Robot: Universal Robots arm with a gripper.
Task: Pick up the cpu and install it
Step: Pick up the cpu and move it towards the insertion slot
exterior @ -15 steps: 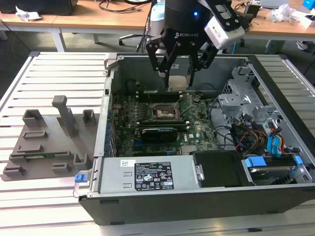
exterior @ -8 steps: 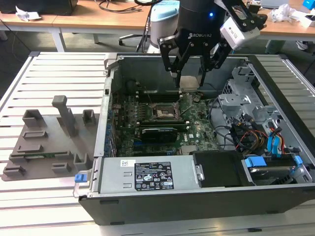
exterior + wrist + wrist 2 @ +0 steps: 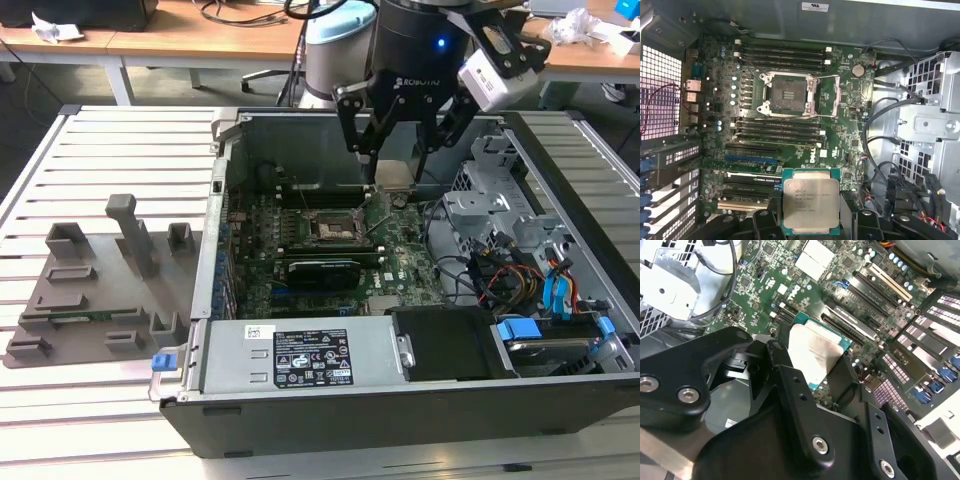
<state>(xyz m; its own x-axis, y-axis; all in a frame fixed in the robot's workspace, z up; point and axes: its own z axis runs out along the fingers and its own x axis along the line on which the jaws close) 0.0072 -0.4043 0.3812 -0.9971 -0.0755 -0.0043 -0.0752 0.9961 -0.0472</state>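
Firmly, the black pincer (image 3: pixel 814 371) is clamped on the flat square cpu (image 3: pixel 810 202), whose silvery metal top looks smooth.

The arm (image 3: pixel 410 45) points straight down, gripper (image 3: pixel 397 168) fingers (image 3: pixel 842 382) clamped on the cpu (image 3: pixel 811 206).

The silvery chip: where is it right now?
In both wrist views the cpu is clamped in the gripper, held above the motherboard inside the open case, apart from the empty socket.
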